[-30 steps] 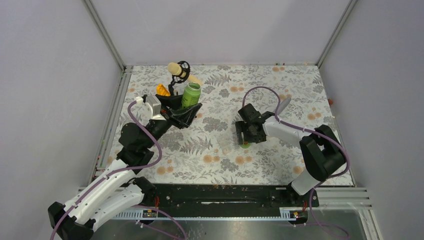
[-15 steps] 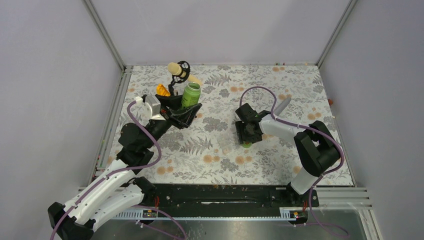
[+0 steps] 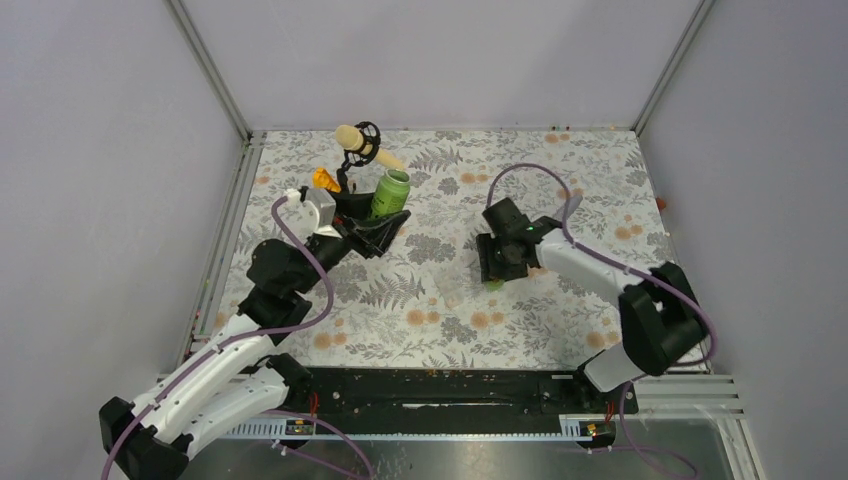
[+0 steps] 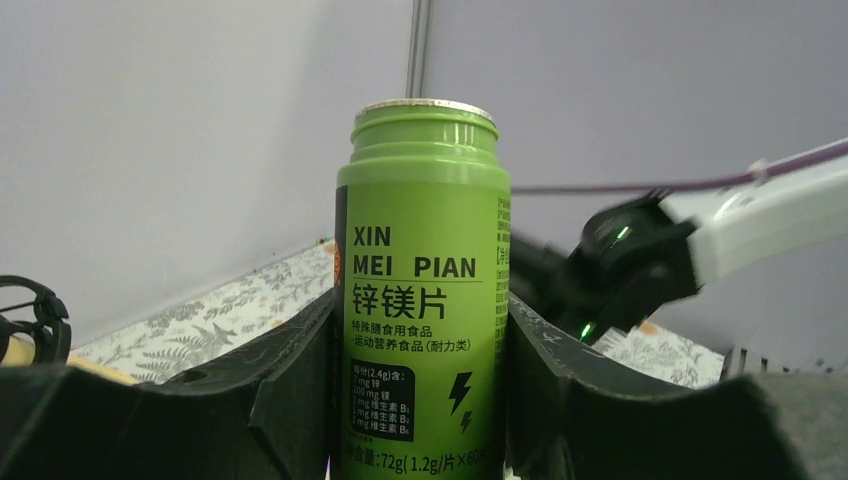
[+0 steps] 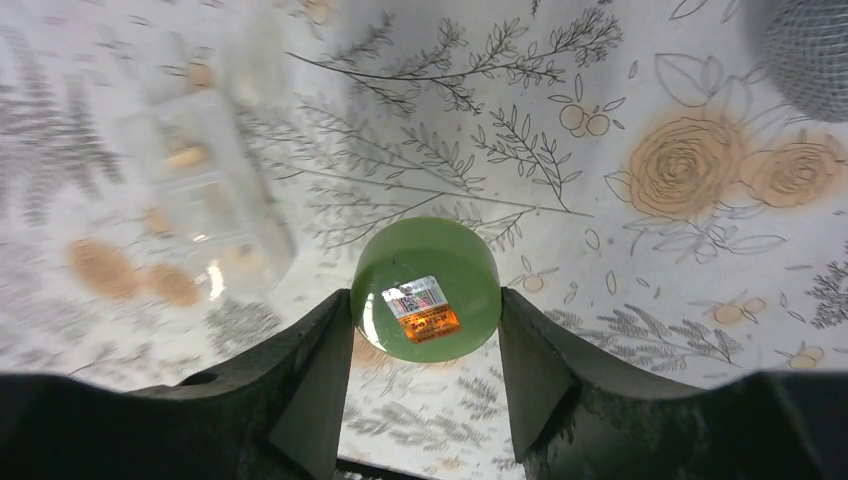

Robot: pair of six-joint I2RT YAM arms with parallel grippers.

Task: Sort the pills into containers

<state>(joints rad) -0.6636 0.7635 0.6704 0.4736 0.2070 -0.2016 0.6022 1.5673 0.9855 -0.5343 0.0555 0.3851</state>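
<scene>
Leftmost, lying at the far side of the table (image 3: 420, 330), beyond the left arm: a cream-headed microphone (image 3: 350, 135) and an orange object (image 3: 323, 180).

Next, clenching the green bottle (image 4: 420, 290) in the left gripper (image 3: 380, 214), pressing with both jaws on the sides of the label. Carrying it uncapped, with the long axis leaning away from the arm's base in the top view and running straight up between the jaws in the wrist view. Hiding its contents: no pills showing at the mouth, so presumably sitting inside.

Further right, standing low and almost lost against the patterned mat: the clear box with compartments, well apart from the bottle, to its right and nearer the arm bases. Showing tan patches through its wall in the right wrist view; pills or printed flowers, cannot tell.

Just beside the box, held just above the mat: the green cap (image 5: 425, 290), sitting squarely between the jaws of the right gripper (image 3: 493, 272). Bracketing it on both sides and grasping it.

Rightmost, lying beyond the right gripper: a grey mesh object (image 5: 812, 45).

Judging the coming move: probably needing the bottle's mouth brought rightward and nearer, over the box, with the right arm much the closer of the two to that box.
</scene>
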